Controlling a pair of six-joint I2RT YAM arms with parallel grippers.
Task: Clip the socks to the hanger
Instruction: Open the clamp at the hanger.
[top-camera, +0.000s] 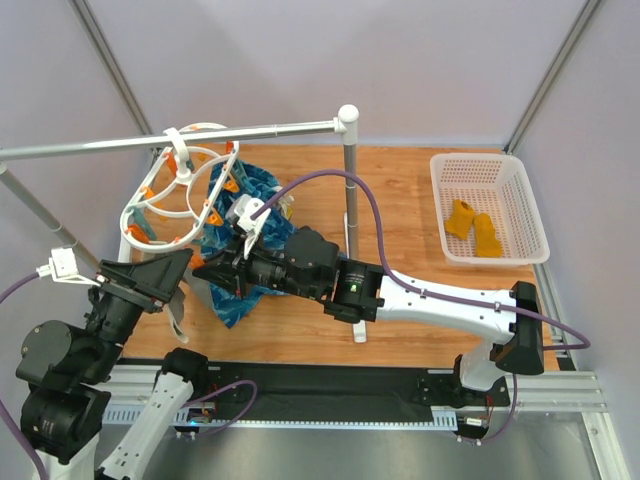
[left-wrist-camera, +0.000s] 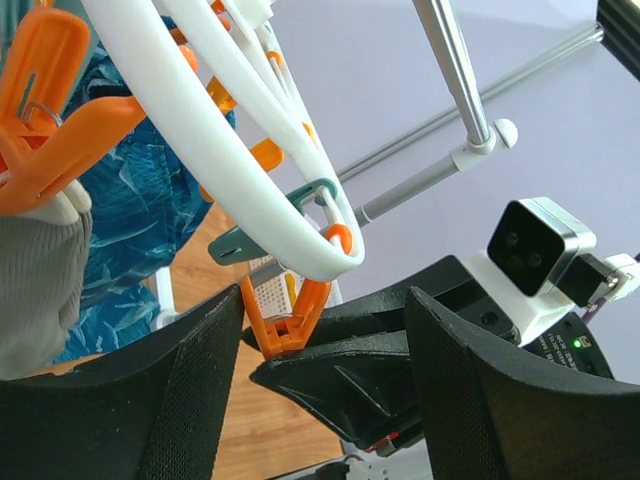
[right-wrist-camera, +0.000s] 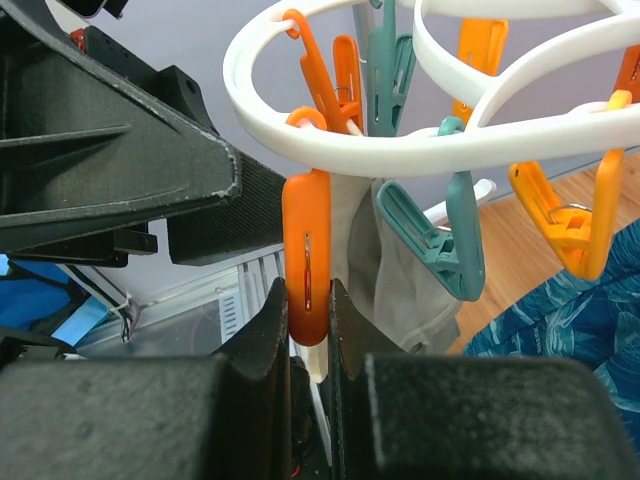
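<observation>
At the hanger (right-wrist-camera: 540, 135) rim, squeeze the orange clip (right-wrist-camera: 306, 255) squarely with the right gripper (right-wrist-camera: 305, 300) clamped on it; hold the open left gripper (left-wrist-camera: 325, 320) clear

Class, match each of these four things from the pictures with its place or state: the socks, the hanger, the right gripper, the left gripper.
Things:
1 socks
2 hanger
3 right gripper
4 left gripper

Place or state:
A open
B in the white basket
C hanging on the grey rail
D shut on an orange clip

Pairs: 1-B, 2-C, 3-D, 4-A
</observation>
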